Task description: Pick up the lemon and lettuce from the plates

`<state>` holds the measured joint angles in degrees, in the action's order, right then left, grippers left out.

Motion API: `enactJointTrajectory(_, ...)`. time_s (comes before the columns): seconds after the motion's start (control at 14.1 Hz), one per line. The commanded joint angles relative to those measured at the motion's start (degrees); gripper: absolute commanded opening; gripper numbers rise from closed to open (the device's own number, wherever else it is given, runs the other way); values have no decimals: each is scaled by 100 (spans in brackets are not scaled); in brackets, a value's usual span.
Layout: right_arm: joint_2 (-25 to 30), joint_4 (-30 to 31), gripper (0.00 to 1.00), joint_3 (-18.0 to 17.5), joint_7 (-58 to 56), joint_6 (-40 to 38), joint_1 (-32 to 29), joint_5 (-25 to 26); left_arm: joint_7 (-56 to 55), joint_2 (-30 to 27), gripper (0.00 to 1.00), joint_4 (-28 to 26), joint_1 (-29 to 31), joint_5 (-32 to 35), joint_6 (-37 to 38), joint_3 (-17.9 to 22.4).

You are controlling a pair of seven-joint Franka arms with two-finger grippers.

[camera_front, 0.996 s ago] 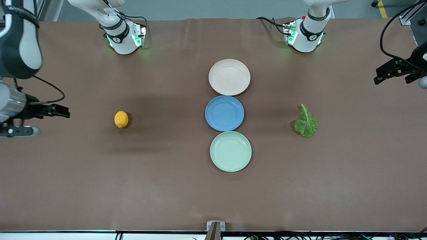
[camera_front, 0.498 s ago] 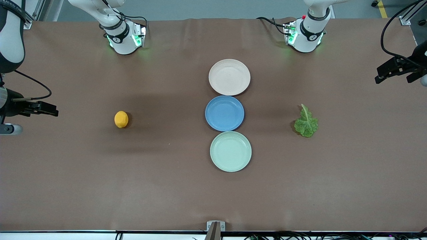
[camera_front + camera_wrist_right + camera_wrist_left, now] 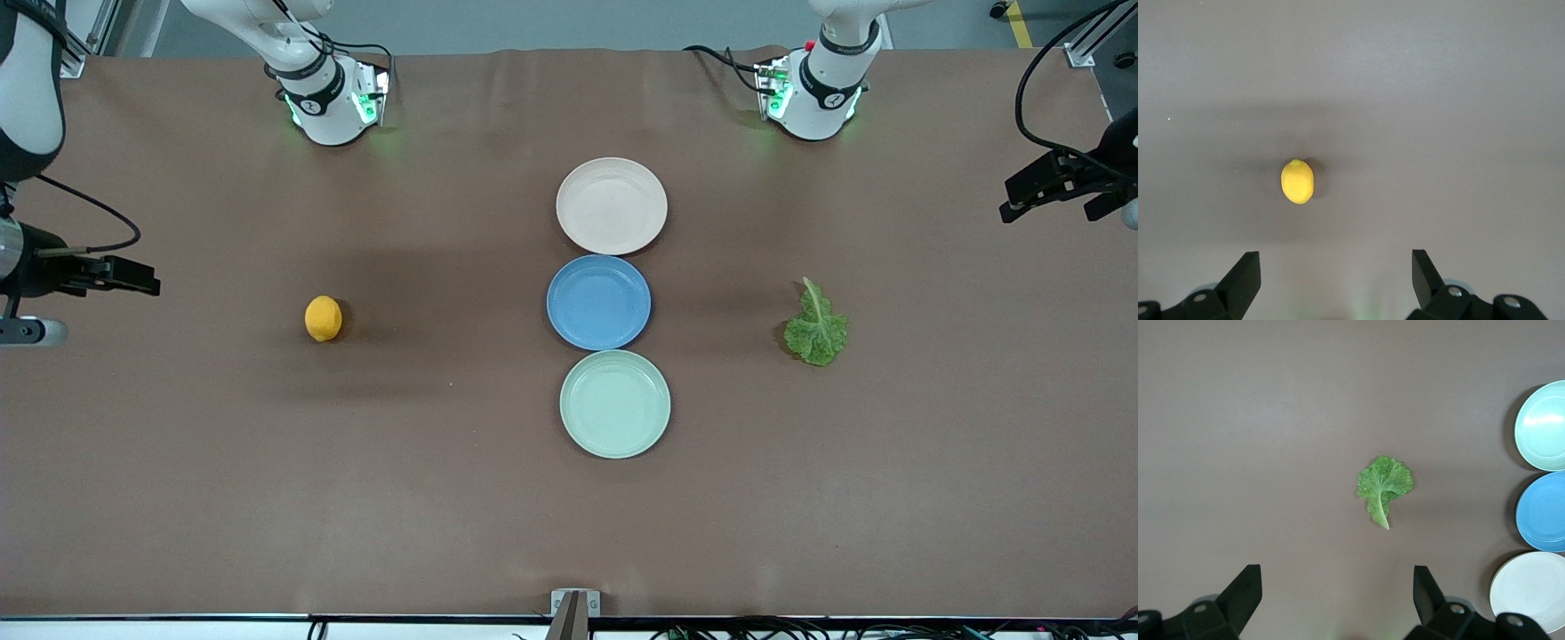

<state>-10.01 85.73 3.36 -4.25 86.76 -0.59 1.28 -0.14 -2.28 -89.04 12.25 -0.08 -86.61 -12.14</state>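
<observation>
Front view: lemon (image 3: pixel 323 318) and lettuce (image 3: pixel 816 325) on bare table (image 3: pixel 267 489), neither on white plate (image 3: pixel 612 205), blue plate (image 3: pixel 598 301) or green plate (image 3: pixel 614 404) — right gripper (image 3: pixel 133 276) and left gripper (image 3: pixel 1022 194) high at table's ends. Left wrist view: left gripper (image 3: pixel 1338 590), fingers spread, empty, above table with lettuce ahead of it, plates to one side. Right wrist view: right gripper (image 3: pixel 1337 270), fingers spread, empty — lemon ahead of it, well apart.

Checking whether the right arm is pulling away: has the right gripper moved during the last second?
Yes. The right gripper has drawn back toward the right arm's end of the table, farther from the lemon, which has not shifted.
</observation>
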Motion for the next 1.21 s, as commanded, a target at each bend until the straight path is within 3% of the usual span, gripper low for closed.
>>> enactJointTrajectory(0.0,762,900,100,-54,-5,341,-73,-75,22,26,100,88,14,-98,40,-8)
enactJointTrajectory(0.43,1317,1226,100,-63,-14,306,-73,-84,14,26,100,88,-4,-89,31,-8)
enactJointTrajectory(0.57,1431,1226,100,-63,-14,280,-65,-84,14,26,100,88,-292,-54,39,79)
enactJointTrajectory(0.85,1519,1218,100,-63,-49,297,-64,-84,13,26,100,97,-1056,-54,39,817)
enactJointTrajectory(1.14,1537,1218,100,-46,-67,341,-82,-329,5,26,100,97,-1260,-45,39,993)
